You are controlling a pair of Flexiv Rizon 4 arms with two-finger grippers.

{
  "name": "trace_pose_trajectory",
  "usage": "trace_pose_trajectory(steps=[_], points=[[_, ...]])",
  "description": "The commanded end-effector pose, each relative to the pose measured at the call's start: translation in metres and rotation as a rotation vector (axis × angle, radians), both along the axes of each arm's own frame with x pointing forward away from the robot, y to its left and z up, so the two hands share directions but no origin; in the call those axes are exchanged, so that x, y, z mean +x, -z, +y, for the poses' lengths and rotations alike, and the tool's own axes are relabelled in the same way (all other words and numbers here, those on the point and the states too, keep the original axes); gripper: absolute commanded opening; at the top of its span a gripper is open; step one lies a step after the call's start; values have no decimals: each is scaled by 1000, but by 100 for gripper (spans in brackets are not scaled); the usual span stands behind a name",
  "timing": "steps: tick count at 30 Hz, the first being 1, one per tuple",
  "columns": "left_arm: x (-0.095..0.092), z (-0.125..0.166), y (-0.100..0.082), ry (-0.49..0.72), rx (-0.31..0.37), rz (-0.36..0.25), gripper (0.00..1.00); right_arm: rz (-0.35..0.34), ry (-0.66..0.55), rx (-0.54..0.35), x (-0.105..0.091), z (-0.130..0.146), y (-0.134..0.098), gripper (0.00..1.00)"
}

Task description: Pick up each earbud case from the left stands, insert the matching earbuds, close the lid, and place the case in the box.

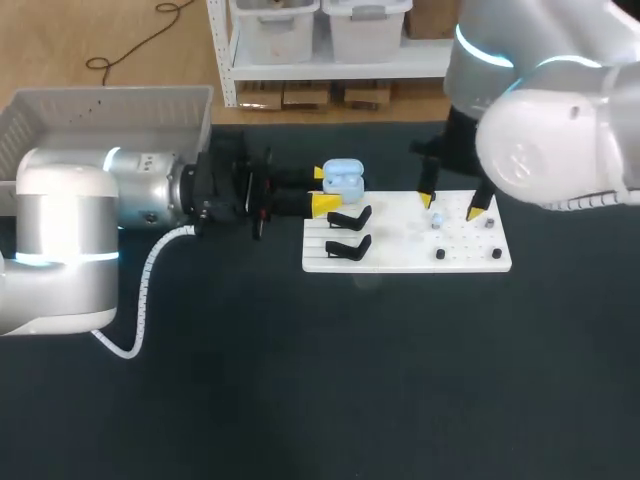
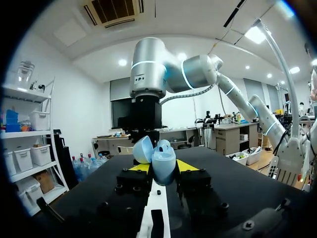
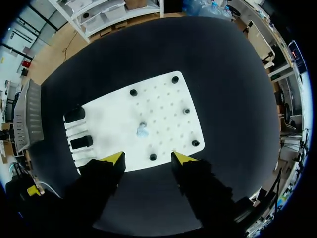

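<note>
Your left gripper (image 2: 163, 167) is closed on the pale blue, rounded plastic earbud case (image 1: 343, 181), lid open, by the left end of the white perforated board (image 3: 163, 106). Your right gripper (image 3: 148, 157) hangs wide open and empty above the small pale blue earbud (image 3: 142, 131) lying on that board. Centre it over the earbud before descending, since the earbud's orientation is unclear from here.

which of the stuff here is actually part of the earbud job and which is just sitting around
For the job:
- earbud case, lid open, held in the left claw
- earbud on the white board
- black stands
- grey box
- right claw, open above the board

Also part of the job, it seems:
- small black pegs on the board
</note>
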State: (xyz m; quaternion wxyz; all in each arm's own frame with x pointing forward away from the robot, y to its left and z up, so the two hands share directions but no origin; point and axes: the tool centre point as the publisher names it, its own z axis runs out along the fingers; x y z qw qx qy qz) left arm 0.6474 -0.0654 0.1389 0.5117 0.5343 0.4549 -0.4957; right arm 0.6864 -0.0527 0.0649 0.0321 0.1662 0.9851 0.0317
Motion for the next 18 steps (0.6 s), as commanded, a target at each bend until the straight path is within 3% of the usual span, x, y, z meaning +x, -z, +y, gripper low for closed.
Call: trace_pose_trajectory(steps=[1, 9, 18], points=[[0, 0, 1, -1, -3, -2, 0, 4, -1, -16, 10, 1, 8, 58], [0, 0, 1, -1, -3, -2, 0, 2, 17, -9, 15, -3, 29, 54], [0, 0, 1, -1, -3, -2, 0, -10, 24, 20, 18, 4, 33, 48]])
